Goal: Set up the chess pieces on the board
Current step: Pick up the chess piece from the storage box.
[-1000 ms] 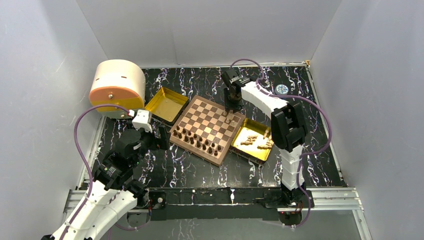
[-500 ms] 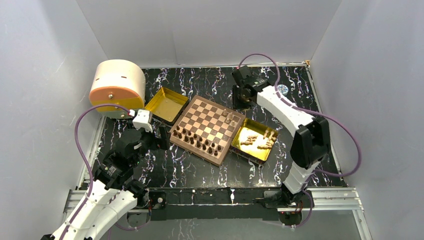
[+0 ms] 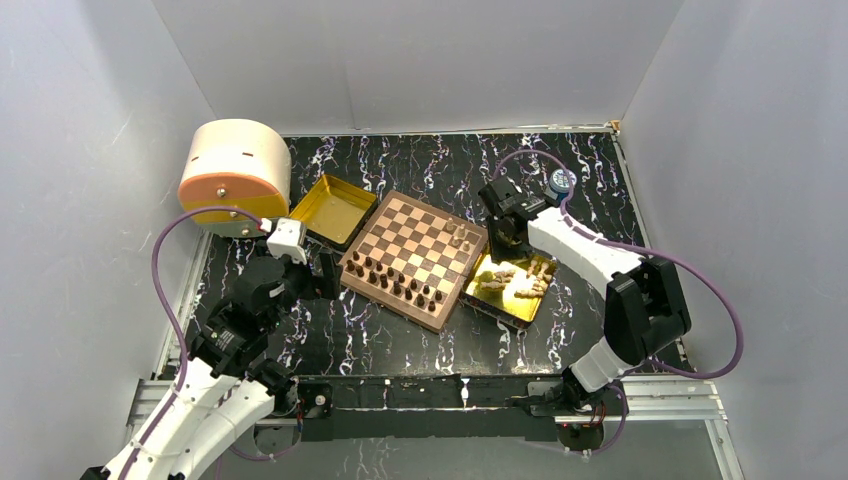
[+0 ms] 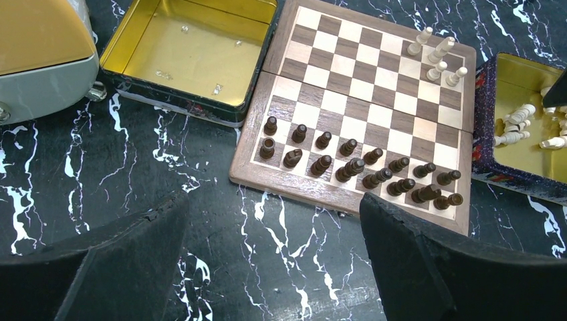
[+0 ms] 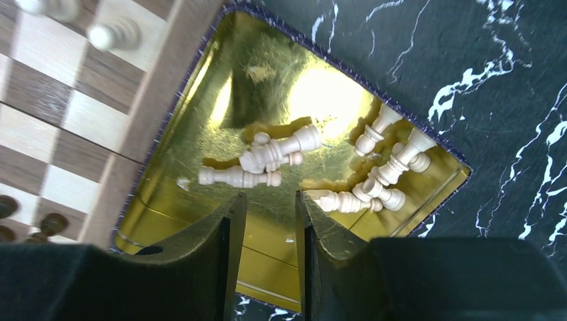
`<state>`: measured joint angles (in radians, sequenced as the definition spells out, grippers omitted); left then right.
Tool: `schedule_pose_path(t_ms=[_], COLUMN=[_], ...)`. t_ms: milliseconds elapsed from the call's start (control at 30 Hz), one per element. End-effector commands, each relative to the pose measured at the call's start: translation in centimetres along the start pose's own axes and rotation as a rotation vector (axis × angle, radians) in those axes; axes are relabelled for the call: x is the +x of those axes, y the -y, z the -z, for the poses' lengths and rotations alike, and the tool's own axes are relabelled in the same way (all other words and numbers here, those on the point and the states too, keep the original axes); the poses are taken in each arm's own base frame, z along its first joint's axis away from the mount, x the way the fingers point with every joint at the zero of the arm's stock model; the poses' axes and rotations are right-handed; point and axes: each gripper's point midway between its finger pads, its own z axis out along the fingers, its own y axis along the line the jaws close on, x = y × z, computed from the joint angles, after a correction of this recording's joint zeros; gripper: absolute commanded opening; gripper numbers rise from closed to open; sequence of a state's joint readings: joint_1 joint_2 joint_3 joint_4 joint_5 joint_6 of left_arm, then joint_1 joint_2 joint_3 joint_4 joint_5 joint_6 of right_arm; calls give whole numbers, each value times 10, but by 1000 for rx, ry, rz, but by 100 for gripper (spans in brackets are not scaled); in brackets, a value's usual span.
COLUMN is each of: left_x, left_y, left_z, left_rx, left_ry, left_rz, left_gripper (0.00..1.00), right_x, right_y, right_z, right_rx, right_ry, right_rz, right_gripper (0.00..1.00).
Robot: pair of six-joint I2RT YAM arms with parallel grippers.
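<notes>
Progress looks to us a little past the halfway mark. On the board (image 3: 415, 260), which sits at a slant in the middle of the table (image 3: 400, 340), the dark chessmen (image 4: 361, 167) stand upright in two full rows along the side toward the near left corner; we count sixteen, so that army seems finished. Only four light chessmen (image 4: 436, 69) stand on the opposite side, bunched at the board's corner toward the far right. The rest of the light set (image 5: 267, 159) lies tipped over in a heap in the gold tray (image 5: 281, 87) just beside the board, toward the right edge of the table. The right hand (image 5: 269, 200) hangs over that tray with its fingers a narrow gap apart and nothing between them, so we judge another fetch is about to begin. The left hand (image 4: 273, 200) is spread wide and carries nothing, near the board's near-left side. By our reckoning, roughly a dozen light men remain to be lifted, carried and stood on their squares.
</notes>
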<state>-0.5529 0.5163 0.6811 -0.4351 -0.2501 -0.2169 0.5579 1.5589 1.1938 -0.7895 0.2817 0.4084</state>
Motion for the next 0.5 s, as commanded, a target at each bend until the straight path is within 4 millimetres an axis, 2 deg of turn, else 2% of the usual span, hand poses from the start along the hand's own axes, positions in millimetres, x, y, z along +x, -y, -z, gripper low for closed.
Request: schedule_pose_path(t_ms=[0, 233, 467], left_x=[3, 2, 0], left_y=[2, 3, 2], left_z=[-1, -1, 2], left_rx=[7, 15, 17], left_ry=[-10, -5, 9], left_rz=[-9, -7, -5], left_gripper=[95, 95, 95], right_x=[-4, 4, 2], right_y=[-3, -10, -16], right_z=[0, -20, -24], right_rx=[-42, -84, -64], right_ry=[62, 63, 76], right_rz=[34, 102, 145], right_gripper=[43, 45, 48])
